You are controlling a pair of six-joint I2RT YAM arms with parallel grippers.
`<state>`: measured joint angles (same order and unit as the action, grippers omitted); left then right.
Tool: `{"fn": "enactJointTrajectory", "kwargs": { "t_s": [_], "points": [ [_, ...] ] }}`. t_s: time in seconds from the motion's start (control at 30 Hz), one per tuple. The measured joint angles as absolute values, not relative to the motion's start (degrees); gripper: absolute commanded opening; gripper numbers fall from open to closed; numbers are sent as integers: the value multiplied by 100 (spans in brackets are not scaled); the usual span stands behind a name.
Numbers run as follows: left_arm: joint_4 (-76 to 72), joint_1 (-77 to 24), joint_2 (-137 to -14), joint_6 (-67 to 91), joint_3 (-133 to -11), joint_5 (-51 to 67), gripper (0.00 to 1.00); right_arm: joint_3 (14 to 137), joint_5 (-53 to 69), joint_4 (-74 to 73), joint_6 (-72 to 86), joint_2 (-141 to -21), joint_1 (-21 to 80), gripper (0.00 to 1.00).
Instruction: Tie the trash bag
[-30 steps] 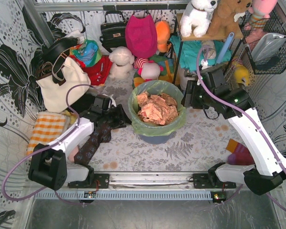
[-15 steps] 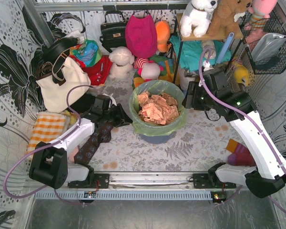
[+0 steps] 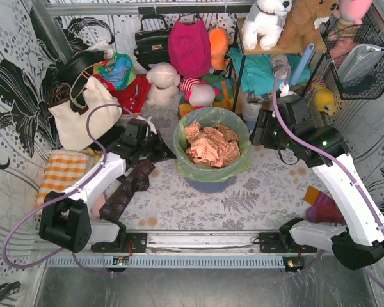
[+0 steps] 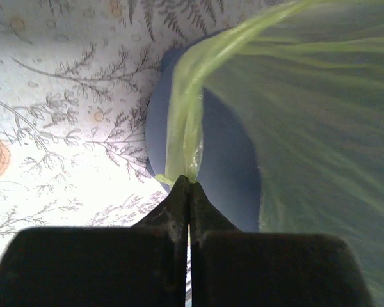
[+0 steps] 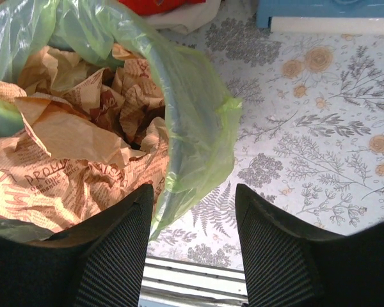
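The trash bag [image 3: 200, 171], thin light-green plastic, lines a round blue-grey bin [image 3: 208, 186] at the table's middle, its rim folded over the bin's edge. Crumpled pinkish-brown paper [image 3: 210, 146] fills it. My left gripper [image 3: 166, 152] is at the bag's left side; in the left wrist view it [image 4: 189, 181] is shut on a stretched strand of the bag [image 4: 182, 121], with the bin [image 4: 224, 160] behind. My right gripper [image 3: 256, 132] hangs open at the bag's right rim; in the right wrist view its fingers [image 5: 193, 190] straddle the green rim [image 5: 195, 109] beside the paper [image 5: 70, 141] without touching it.
A white handbag [image 3: 83, 109] and an orange checked cloth [image 3: 63, 170] lie at the left. A dark patterned cloth [image 3: 125, 192] lies under the left arm. Plush toys and bags crowd the back wall, and a shelf [image 3: 288, 48] and wire basket [image 3: 361, 61] stand at the back right.
My left gripper has shut on the bag's left rim, pulling a strand of plastic taut. The right arm has shifted slightly to the right, still open.
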<state>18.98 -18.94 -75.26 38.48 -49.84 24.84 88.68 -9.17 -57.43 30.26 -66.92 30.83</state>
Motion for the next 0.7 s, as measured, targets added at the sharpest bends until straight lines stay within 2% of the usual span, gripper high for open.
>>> {"fn": "enactJointTrajectory", "kwargs": {
  "t_s": [0.23,0.43,0.7],
  "points": [
    [2497,-1682,-7279,3479,-5450,2154,0,8764,-1437,-5734,3122,-6346,3081,56],
    [2978,-1455,-7166,3253,-5470,2034,0,8184,-1535,-5544,3214,-6145,2971,55],
    [3411,-1262,-7157,3037,-5813,1964,0,6812,-672,-4873,3225,-6034,2224,55]
  ]
}}
